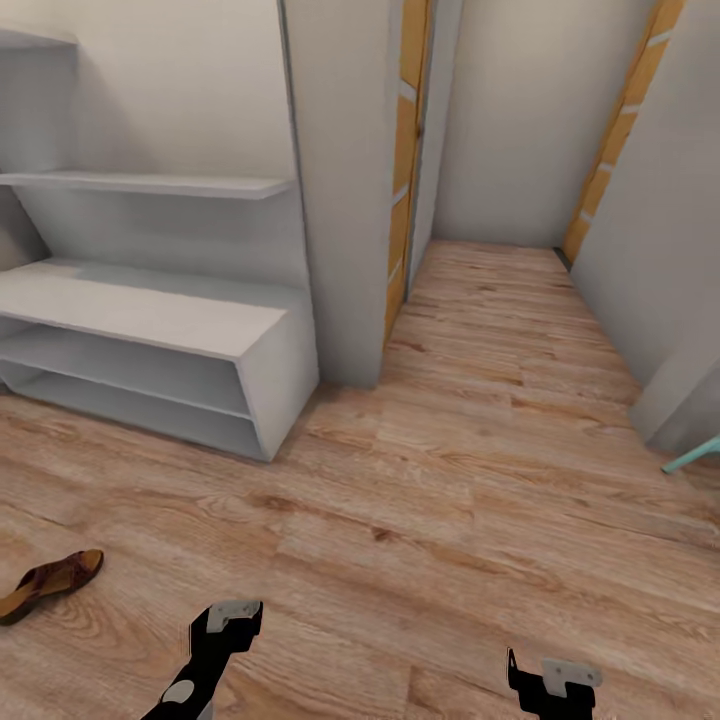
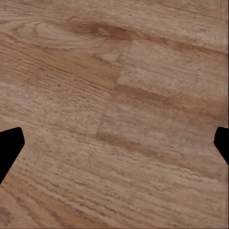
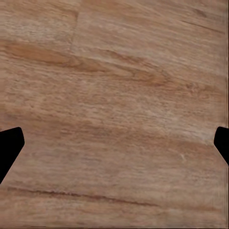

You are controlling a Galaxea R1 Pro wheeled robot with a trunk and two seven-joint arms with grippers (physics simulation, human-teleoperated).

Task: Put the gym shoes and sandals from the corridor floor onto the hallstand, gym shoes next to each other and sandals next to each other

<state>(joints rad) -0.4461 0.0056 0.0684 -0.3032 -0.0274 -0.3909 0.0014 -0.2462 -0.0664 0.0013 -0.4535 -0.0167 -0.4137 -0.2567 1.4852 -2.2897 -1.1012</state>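
- Head view: the hallstand (image 1: 150, 320) stands at far left against the wall, a low pale grey-white unit with a flat top and two open shelf rows under it; its tall back panel carries floating shelves; nothing lies on the top or on the shelf rows that show; one dark brown sandal (image 1: 48, 584) lies on the corridor floor (image 1: 450, 500) at near left, well apart from the hallstand and in front of it, its length running slantwise toward the left edge; the left gripper (image 1: 228, 622) hangs low at near centre-left, to the right of the sandal and apart from it; the right gripper (image 1: 552, 682) shows at the near right edge; from here I cannot tell how either pair of jaws stands; the corridor runs away at far centre between grey walls, with orange-trimmed door frames (image 1: 408, 150) on both sides; a thin teal thing (image 1: 692, 455) pokes in at the right edge, too little of it showing to name.
- Left wrist view: wood-grain planks of the floor lie under the camera; the black fingertips (image 2: 10, 148) sit at opposite edges, so the left jaws are spread wide with nothing between them.
- Right wrist view: the same plank floor; the black fingertips (image 3: 10, 145) again sit at opposite edges; the right jaws are spread wide and hold nothing.
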